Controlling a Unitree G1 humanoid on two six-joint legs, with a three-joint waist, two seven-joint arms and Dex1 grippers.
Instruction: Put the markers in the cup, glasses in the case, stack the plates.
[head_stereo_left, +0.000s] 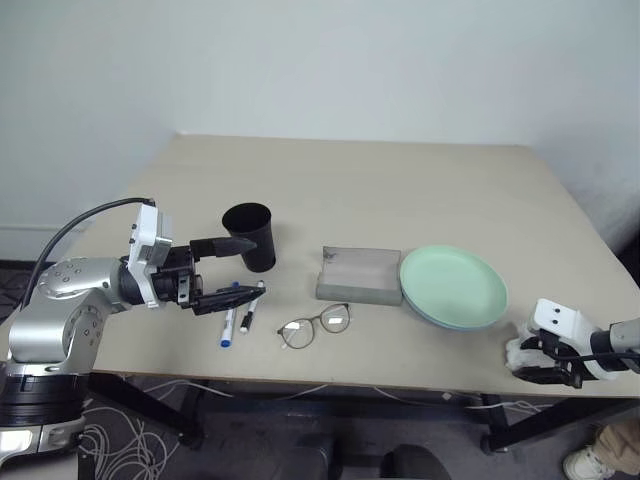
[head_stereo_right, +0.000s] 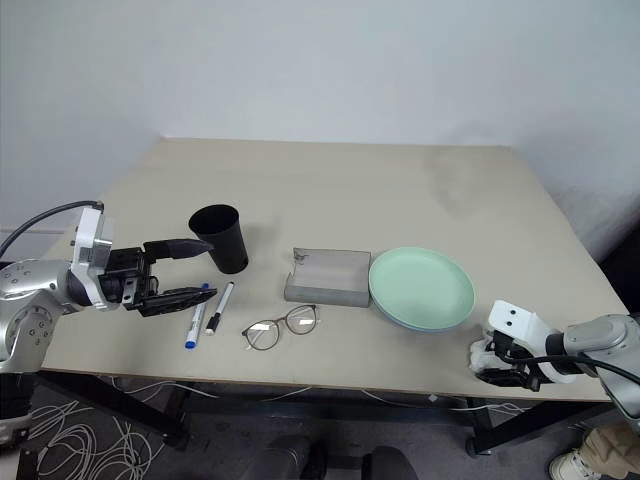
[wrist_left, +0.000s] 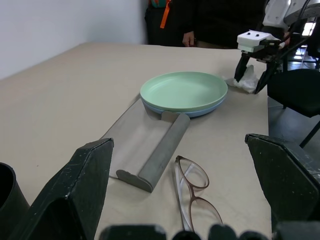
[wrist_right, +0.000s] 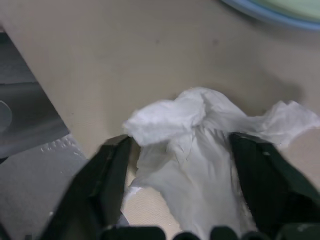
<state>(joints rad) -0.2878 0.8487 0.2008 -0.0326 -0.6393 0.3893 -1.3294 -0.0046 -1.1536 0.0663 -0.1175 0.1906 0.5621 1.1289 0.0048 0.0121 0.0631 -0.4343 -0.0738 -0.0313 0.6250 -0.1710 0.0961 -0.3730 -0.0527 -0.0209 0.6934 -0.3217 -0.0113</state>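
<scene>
Two markers lie side by side near the front left, one with a blue cap (head_stereo_left: 229, 325) and one with a black cap (head_stereo_left: 250, 308). Behind them stands the black cup (head_stereo_left: 250, 235). My left gripper (head_stereo_left: 233, 272) hovers open just above the markers, pointing toward the glasses (head_stereo_left: 315, 326). The grey case (head_stereo_left: 358, 275) lies open behind the glasses. The mint plate (head_stereo_left: 452, 283) rests on the light blue plate (head_stereo_left: 430, 318). At the front right corner my right gripper (wrist_right: 180, 142) points down with its fingers apart, straddling a white wad (wrist_right: 200, 135) that touches both.
The wad lies close to the table's front edge (head_stereo_left: 400, 385) and right corner. A person in dark clothes (wrist_left: 200, 20) stands beyond the far side in the left wrist view, near a black chair (wrist_left: 295, 85).
</scene>
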